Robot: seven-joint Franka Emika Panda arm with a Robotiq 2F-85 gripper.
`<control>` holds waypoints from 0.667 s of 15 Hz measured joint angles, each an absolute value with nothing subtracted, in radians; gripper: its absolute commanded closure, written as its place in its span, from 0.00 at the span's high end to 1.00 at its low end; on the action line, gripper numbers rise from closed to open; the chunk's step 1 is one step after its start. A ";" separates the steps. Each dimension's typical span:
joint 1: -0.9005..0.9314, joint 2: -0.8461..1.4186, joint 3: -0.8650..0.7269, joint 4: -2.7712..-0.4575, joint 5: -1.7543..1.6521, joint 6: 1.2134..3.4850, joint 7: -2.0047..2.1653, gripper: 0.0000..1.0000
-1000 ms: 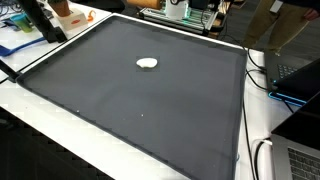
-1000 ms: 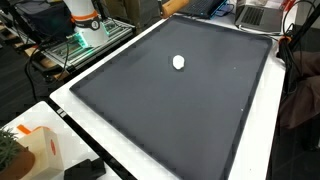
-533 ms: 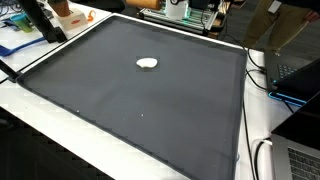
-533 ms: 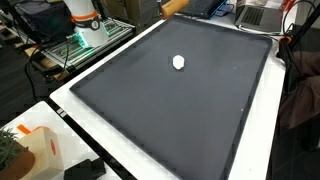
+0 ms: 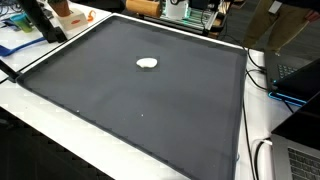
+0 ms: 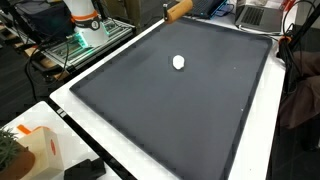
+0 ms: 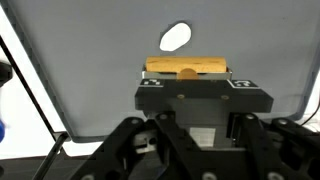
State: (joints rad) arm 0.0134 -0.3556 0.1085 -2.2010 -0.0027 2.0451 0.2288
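- A large dark mat (image 5: 150, 110) covers almost the whole top of a white table (image 5: 60, 135); in both exterior views it fills the middle of the frame, and the white border of the table runs around it
- Around the table is a busy workshop: black cables (image 5: 262, 80) lie along the right border, and the corner of a laptop (image 5: 303, 160) shows at the lower right of the frame
- In an exterior view a small plant (image 6: 8, 150) and an orange and white box (image 6: 42, 148) stand in the lower left corner, off the mat
- A small white oval piece (image 5: 147, 63) lies alone on the mat, a little above the middle of the frame; it is at the same kind of place in the other outside picture (image 6: 179, 62)
- The gripper (image 7: 190, 74) comes in from the bottom of the wrist view, and its jaws hold the black mount of a wooden roller (image 7: 170, 67), which lies crosswise beyond them
- In the wrist view the white oval piece (image 7: 175, 37) is just above the roller, near it but apart from it
- In an exterior view the wooden roller (image 6: 180, 10) is at the top edge of the frame, above the far border of the mat and well apart from the white piece; only the end of its metal frame shows beside it
- The roller is in the air; it does not touch the mat
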 measured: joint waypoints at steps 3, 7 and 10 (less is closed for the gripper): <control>0.014 -0.299 0.118 -2.149 -0.011 2.045 0.234 0.23; 0.014 -0.227 0.142 -2.059 -0.099 1.980 0.303 0.48; 0.014 -0.200 0.149 -2.027 -0.119 1.961 0.325 0.23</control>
State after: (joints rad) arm 0.0138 -0.2004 0.1486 -2.0272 -0.1193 1.9614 0.3253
